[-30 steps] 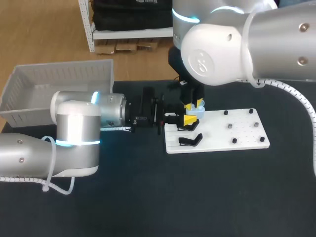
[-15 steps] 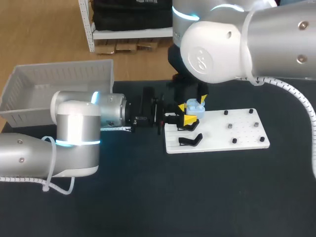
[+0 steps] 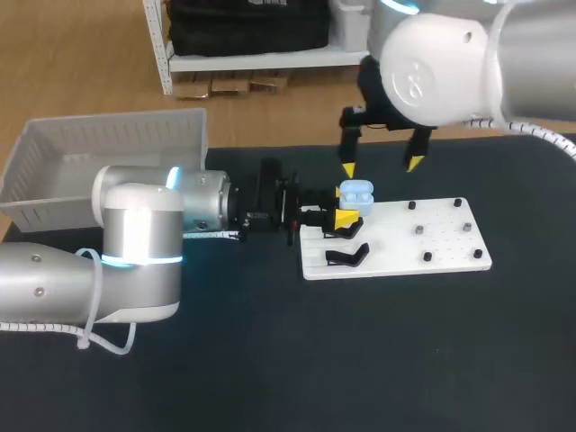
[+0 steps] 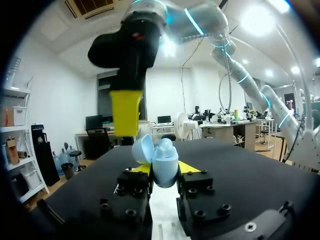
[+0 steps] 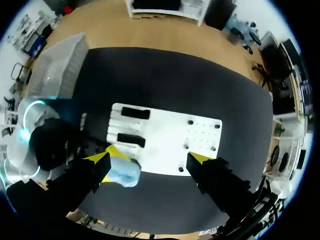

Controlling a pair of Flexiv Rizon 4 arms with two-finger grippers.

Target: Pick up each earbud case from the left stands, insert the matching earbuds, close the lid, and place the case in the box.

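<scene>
A light-blue earbud case stands upright over the left end of the white board, its lid tipped open. My left gripper is shut on the case's lower half from both sides. In the left wrist view the case sits between that gripper's yellow fingertips, and one yellow finger of my other arm hangs beyond it. My right gripper hovers open above and behind the case, touching nothing. In the right wrist view the case lies below the right gripper, nearer one finger.
Two black stands sit on the board's left part, seen also as black stands from the right wrist. Several small dark pegs dot its right part. A grey basket stands at the table's far left.
My right gripper let go of the case's top, opened wide, and rose up and to the right. The left gripper and the case stayed put.
</scene>
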